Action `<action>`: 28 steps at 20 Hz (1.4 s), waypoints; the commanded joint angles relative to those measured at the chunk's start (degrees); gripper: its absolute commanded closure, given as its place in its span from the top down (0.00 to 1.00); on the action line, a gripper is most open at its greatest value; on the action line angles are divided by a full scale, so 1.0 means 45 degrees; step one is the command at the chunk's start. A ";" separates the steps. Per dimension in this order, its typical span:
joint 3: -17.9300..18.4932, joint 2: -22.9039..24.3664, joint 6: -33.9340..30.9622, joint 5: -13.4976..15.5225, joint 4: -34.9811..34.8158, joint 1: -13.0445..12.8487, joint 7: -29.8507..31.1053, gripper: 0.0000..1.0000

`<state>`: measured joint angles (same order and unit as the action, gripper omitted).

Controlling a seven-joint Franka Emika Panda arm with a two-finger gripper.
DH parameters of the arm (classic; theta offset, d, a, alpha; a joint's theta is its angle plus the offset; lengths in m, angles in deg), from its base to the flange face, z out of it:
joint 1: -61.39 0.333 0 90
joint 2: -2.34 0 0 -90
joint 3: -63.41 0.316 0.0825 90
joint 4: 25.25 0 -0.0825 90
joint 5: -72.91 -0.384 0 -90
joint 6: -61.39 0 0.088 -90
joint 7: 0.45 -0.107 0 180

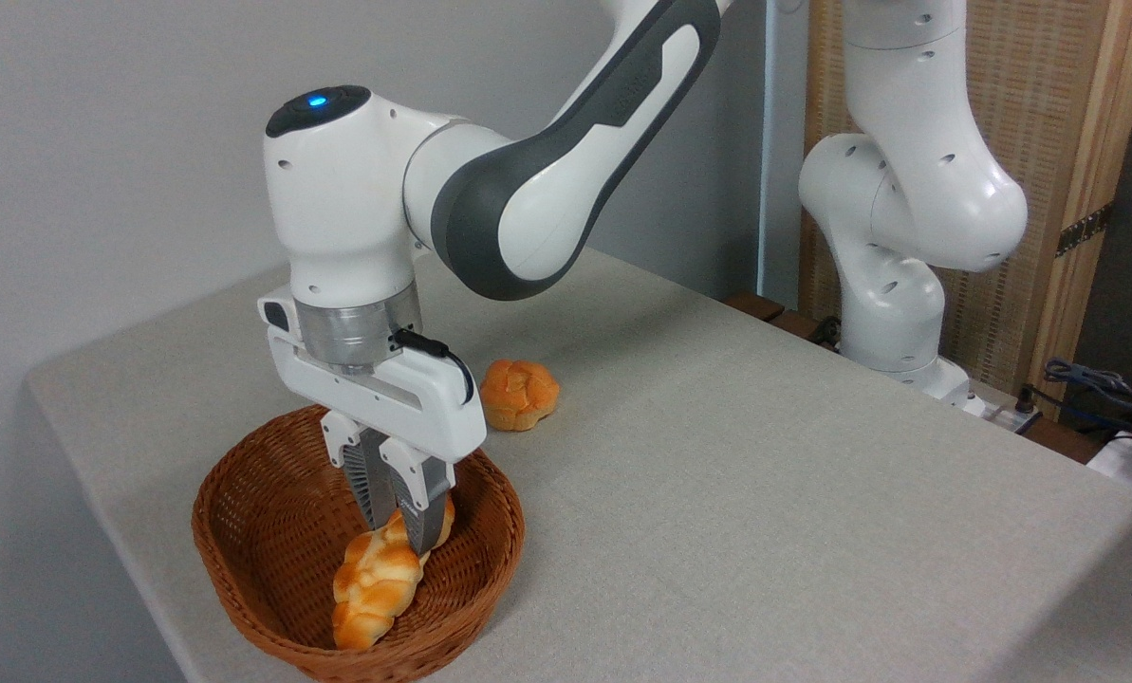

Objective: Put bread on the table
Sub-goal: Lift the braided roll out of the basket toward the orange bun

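Near left: brown wicker basket (271, 531) sits on the beige cloth surface (765, 455), close to its near edge. Inside the basket lies the braided bread (376, 583), golden-orange with pale seams, one tapered end toward the near rim, the other end running up under the fingers.

Above the basket: white arm reaches down from the upper right, wrist vertical, blue light on its top joint. The claw (399, 526) points straight down into the basket. Its two grey fingers (423, 503) stand close together, clenched on the far end of the bread, one finger on each side. The loaf's near part appears to rest on the basket floor; whether the gripped end is raised I cannot tell.

Centre, just beyond the basket's far rim: small round orange bun (518, 394) on the cloth, apart from the basket.

Far right: the arm's white base, at the surface's far edge.
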<state>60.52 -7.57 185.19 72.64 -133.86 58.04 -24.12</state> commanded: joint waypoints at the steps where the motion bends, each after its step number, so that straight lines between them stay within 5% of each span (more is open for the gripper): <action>1: 0.0017 0.0287 0.0046 0.0487 0.0208 0.0060 0.0005 0.36; 9: 0.0135 0.0345 -0.1475 0.2052 0.1907 0.0080 -0.0034 0.36; 13: 0.0271 0.1495 -0.3228 0.2013 0.1734 0.0196 -0.2330 0.37; 22: 0.0739 0.5967 -0.3589 0.1877 -0.3730 0.0432 -0.7843 0.43; 24: 0.0740 0.6380 -0.3470 0.1857 -0.4552 0.0412 -0.8177 0.44; 28: 0.0721 0.6459 -0.3509 0.0686 -0.5179 0.0275 -0.8257 0.44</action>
<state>63.28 20.02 167.91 78.42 -154.03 60.14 -60.23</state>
